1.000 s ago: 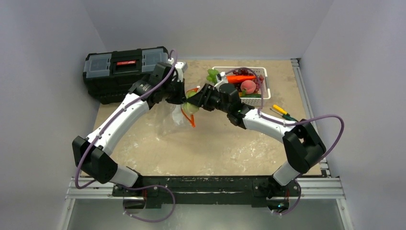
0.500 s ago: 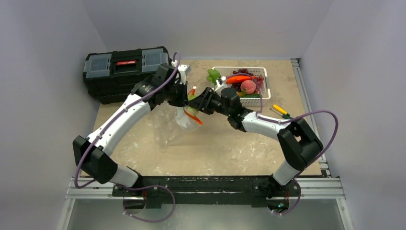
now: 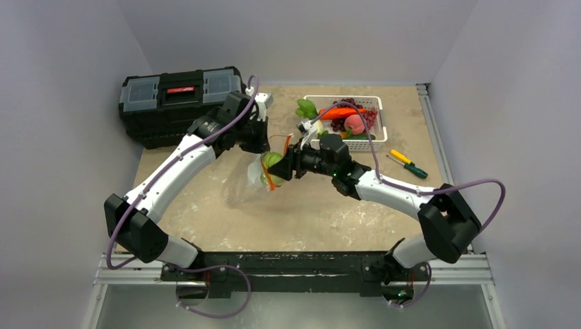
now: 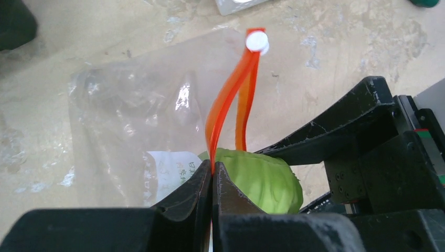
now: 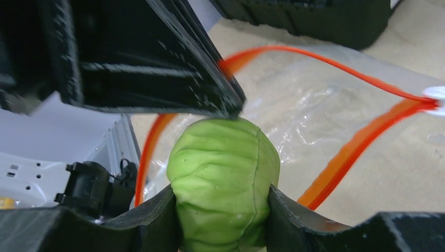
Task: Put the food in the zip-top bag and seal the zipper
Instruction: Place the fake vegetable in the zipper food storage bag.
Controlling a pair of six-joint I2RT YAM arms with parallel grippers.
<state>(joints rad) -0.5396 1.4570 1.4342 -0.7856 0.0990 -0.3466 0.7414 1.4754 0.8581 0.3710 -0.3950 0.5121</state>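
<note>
Left pincer pinched tight on the zipper. The zip-top bag spreads beyond its tips over the counter, white slider tab at the strip's far end. Right pincer clamped on the green leafy piece, at the open bag mouth, just under the other's tips. More food in the white basket behind it

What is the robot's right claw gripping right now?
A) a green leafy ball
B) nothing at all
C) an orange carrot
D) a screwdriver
A: the right gripper clamps the green leafy piece between its fingers, at the open mouth of the zip-top bag.
</note>
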